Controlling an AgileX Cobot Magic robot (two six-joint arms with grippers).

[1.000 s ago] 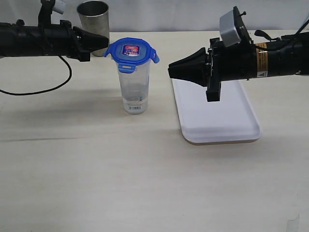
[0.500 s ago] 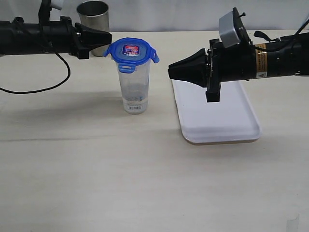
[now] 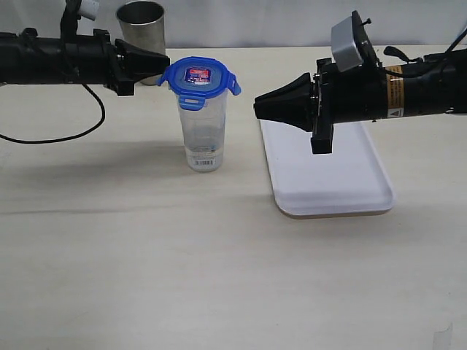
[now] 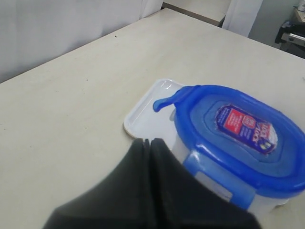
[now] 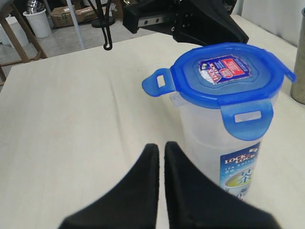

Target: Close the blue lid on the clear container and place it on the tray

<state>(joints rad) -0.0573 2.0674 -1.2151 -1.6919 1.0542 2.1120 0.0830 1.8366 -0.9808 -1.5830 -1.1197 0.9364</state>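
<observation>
The blue lid (image 3: 198, 79) sits on the clear container (image 3: 203, 138) with its flaps splayed out, seated but seemingly unlatched. The left gripper (image 3: 162, 64), jaws together, noses at the flap on the container's left, likely to press it down. The right gripper (image 3: 257, 106), jaws also together, hangs apart on the container's right, near the tray (image 3: 332, 191).

Glossy blue plastic lid (image 3: 198, 78); clear plastic container (image 3: 203, 131) (smooth)

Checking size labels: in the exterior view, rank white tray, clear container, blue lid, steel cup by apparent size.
Flat white plastic tray
Tall clear container
Round blue lid and grey steel cup: look alike, the cup partly hidden and farther back.
</observation>
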